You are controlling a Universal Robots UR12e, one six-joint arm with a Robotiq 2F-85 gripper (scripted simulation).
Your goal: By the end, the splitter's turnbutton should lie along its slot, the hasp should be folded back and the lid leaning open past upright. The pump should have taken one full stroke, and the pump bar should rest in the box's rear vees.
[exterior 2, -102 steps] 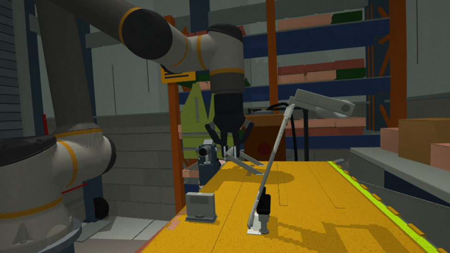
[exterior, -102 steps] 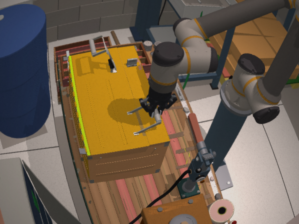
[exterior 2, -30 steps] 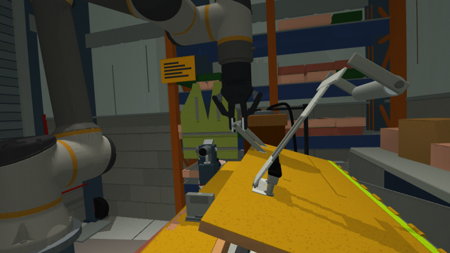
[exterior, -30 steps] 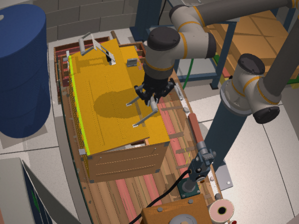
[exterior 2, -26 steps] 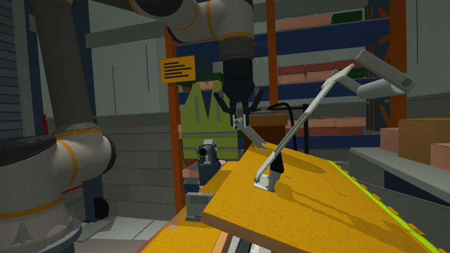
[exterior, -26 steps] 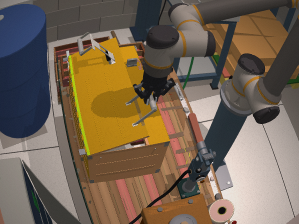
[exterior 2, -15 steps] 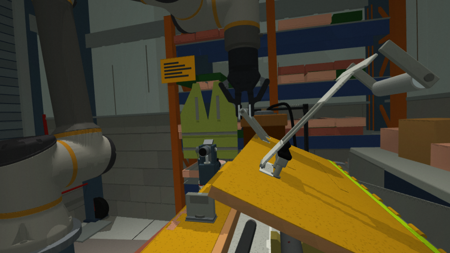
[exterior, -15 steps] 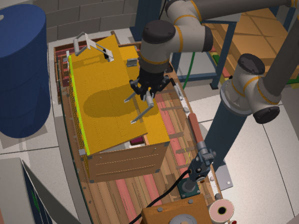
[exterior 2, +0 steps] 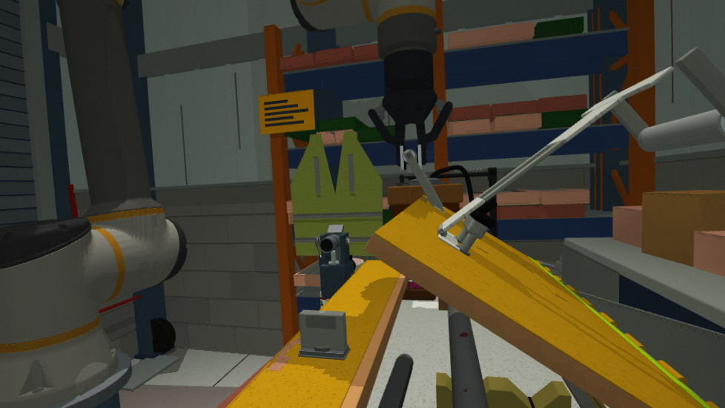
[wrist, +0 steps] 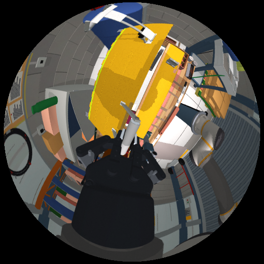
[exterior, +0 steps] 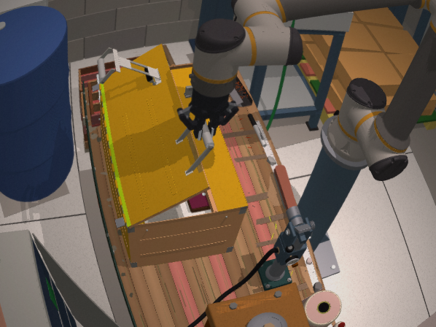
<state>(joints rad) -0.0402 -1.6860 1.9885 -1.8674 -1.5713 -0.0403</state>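
Note:
The yellow lid (exterior: 153, 135) of the long wooden box (exterior: 186, 233) stands tilted part way up, hinged along its green far edge. A grey handle (exterior: 204, 140) rises from the lid's free edge on two thin arms. A folded-back hasp (exterior: 127, 65) sticks up from the lid's far end. The staple block (exterior 2: 323, 333) sits on the box's yellow front rim. A dark bar (exterior 2: 464, 350) lies inside the box under the lid. The red-handled pump (exterior: 288, 211) stands on the deck beside the box. My gripper (exterior: 205, 135) hangs above the lid's free edge, closed around the lid handle (wrist: 129, 138).
A blue drum (exterior: 31, 102) stands beyond the box's hinge side. The robot's base column (exterior: 324, 189) rises close to the pump side. Shelving (exterior 2: 456, 101) fills the background, and a grey cabinet (exterior: 22, 277) stands at the near corner.

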